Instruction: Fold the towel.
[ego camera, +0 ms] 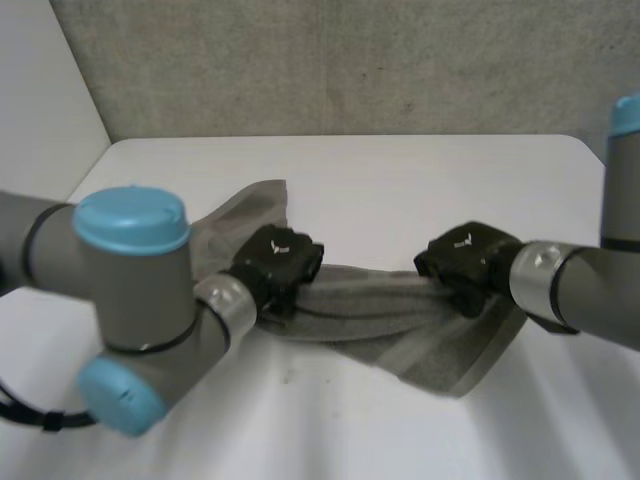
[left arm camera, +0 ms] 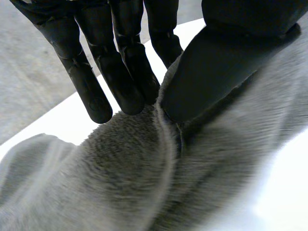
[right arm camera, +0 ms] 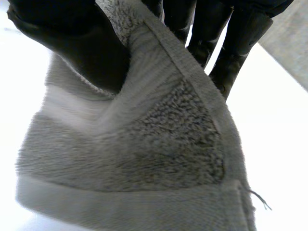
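Two thumb-against-fingers pinches on one bunched grey towel (ego camera: 400, 325), by left robot hand (ego camera: 280, 262) and right robot hand (ego camera: 466, 256)

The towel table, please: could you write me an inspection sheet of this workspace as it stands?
Surface: white table.
Job's things: grey towel, bunched and stretched between the two hands, not folded flat.
Clutter: nothing seen.
Hands: left hand pinches a raised ridge of the towel between thumb and fingers; right hand pinches its hemmed edge the same way.
Cables: nothing seen on the towel.
Surroundings: grey wall behind the table.
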